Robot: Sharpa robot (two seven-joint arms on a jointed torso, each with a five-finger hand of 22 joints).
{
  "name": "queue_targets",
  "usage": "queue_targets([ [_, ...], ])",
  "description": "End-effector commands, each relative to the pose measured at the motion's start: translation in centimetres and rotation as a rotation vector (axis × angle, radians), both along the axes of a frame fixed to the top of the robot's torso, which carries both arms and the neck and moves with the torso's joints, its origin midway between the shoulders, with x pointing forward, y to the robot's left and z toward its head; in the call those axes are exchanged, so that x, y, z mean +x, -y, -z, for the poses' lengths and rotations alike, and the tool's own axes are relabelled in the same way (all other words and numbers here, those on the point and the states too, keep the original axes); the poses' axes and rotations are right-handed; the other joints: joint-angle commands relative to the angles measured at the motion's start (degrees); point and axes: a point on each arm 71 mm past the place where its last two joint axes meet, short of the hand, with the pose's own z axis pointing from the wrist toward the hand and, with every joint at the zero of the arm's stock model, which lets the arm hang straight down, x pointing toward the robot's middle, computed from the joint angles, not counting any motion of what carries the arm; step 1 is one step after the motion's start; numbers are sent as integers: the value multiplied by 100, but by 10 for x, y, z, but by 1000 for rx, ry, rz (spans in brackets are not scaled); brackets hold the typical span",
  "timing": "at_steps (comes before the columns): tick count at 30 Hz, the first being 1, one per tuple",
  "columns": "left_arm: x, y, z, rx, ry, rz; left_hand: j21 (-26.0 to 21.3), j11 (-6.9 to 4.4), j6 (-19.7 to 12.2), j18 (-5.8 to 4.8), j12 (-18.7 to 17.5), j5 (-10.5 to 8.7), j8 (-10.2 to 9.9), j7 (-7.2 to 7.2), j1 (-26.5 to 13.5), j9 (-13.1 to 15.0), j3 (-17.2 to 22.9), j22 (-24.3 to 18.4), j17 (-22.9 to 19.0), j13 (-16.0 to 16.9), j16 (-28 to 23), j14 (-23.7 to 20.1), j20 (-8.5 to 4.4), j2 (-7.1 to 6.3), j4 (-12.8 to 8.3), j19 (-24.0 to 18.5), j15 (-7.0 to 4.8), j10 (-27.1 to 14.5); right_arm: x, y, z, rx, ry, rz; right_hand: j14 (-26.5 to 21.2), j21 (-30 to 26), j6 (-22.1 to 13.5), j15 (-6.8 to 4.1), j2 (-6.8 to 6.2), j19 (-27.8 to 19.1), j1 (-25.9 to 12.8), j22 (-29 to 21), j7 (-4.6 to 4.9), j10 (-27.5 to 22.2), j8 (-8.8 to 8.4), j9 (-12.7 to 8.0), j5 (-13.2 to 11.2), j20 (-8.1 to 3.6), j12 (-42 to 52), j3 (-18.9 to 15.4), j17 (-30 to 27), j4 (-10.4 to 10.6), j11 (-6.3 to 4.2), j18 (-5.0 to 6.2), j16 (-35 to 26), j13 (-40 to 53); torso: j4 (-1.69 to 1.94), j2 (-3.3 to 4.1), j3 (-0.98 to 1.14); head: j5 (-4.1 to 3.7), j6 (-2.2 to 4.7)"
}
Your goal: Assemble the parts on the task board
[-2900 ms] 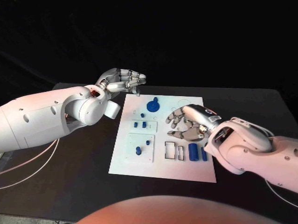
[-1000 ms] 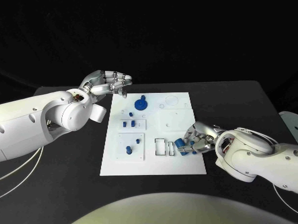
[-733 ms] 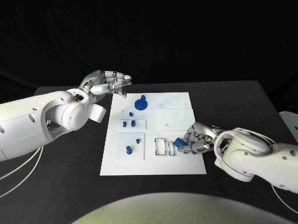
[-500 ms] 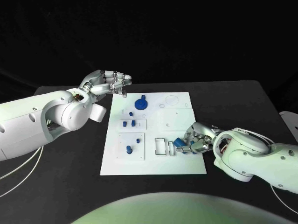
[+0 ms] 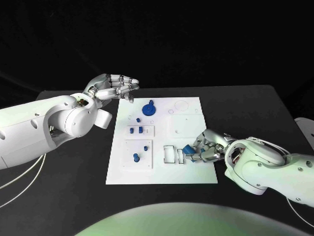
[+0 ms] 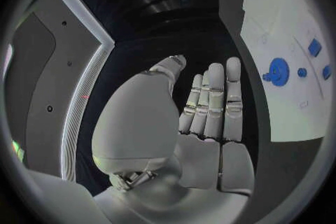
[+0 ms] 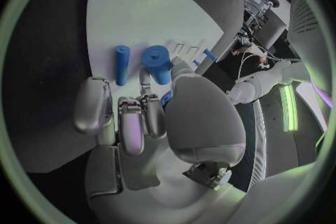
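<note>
The white task board (image 5: pixel 188 123) lies in the middle of the black table. My right hand (image 5: pixel 206 147) is above the board's near right part and pinches a thick blue cylinder (image 5: pixel 190 149) between thumb and fingers; the right wrist view shows that cylinder (image 7: pixel 157 63) sticking out past the fingertips. A thin blue cylinder (image 7: pixel 122 65) lies on the board beside it. My left hand (image 5: pixel 115 87) hovers off the board's far left corner and holds nothing; its fingers (image 6: pixel 213 98) are partly curled.
A round blue part (image 5: pixel 149 108) sits at the board's far left. Small blue pieces (image 5: pixel 135 131) stand in the middle left plate, and others (image 5: pixel 137 157) in the near left plate. Rectangular slots (image 5: pixel 172 154) lie just left of my right hand.
My right hand has closed on the thick blue cylinder. The left hand has stayed in place.
</note>
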Motion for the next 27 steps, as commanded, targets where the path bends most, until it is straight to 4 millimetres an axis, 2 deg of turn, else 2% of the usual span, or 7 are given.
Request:
queue_targets([
  [1, 0, 3, -1, -10, 2, 14, -27, 0, -30, 50, 21, 13, 34, 6, -44, 7, 32, -9, -8, -7, 14, -26, 16, 26, 15, 10, 19, -46, -1, -2, -7, 54, 39, 40, 585, 31, 115, -50, 66, 38, -49, 893, -68, 138, 18, 24, 55, -32, 28, 32, 1399, 7, -40, -111, 42, 684, 1, 3, -2, -10, 1],
  [6, 0, 3, -1, -10, 2, 16, -27, 0, -30, 50, 21, 13, 34, 6, -44, 7, 32, -9, -8, -7, 14, -26, 16, 26, 15, 10, 19, -46, -2, -5, -15, 102, 58, 54, 587, 13, 155, -73, 73, 37, -9, 888, -93, 133, -31, 15, 301, -55, 8, 132, 1410, -4, -64, -108, 44, 673, 3, -3, -4, 3, 1],
  [11, 0, 5, -1, -11, 2, 19, -31, 0, -36, 49, 28, 15, 41, 6, -47, 7, 31, -10, -11, -8, 15, -29, 16, 25, 16, 10, 20, -49, -3, -10, -18, 128, 46, 54, 587, 24, 156, -74, 75, 39, -10, 891, -93, 139, -33, 14, 311, -55, 18, 136, 1409, -2, -64, -110, 44, 683, 6, -2, -10, 8, 1],
  [14, -1, 5, -1, -12, 3, 20, -32, 0, -38, 49, 30, 15, 43, 6, -45, 7, 31, -11, -12, -9, 15, -30, 16, 23, 14, 10, 20, -51, -3, -15, -17, 133, 31, 44, 582, -18, 157, -74, 73, 31, -26, 881, -89, 130, -43, 11, 333, -57, 1, 144, 1383, 4, -63, -103, 38, 669, 3, 4, -3, 15, 7],
  [21, -1, 6, -1, -13, 3, 24, -32, 0, -38, 49, 30, 15, 43, 6, -45, 7, 31, -11, -12, -9, 15, -30, 16, 23, 14, 10, 20, -51, -1, -30, -12, 136, -22, 8, 581, -49, 164, -69, 58, 23, -119, 873, -78, 128, -66, 6, 329, -56, -4, 140, 1378, 11, -55, -99, 37, 667, 12, 6, -4, 25, 1],
  [27, -1, 6, -1, -14, 2, 25, -32, 0, -38, 49, 30, 15, 43, 6, -45, 7, 31, -11, -12, -9, 15, -30, 16, 23, 14, 10, 20, -51, 1, -43, -7, 132, -70, -37, 576, -127, 193, -58, -30, 2, -318, 854, -70, 99, -101, 4, 273, -48, -58, 91, 1355, 11, -43, -88, 30, 623, 9, 5, -6, 41, 1],
])
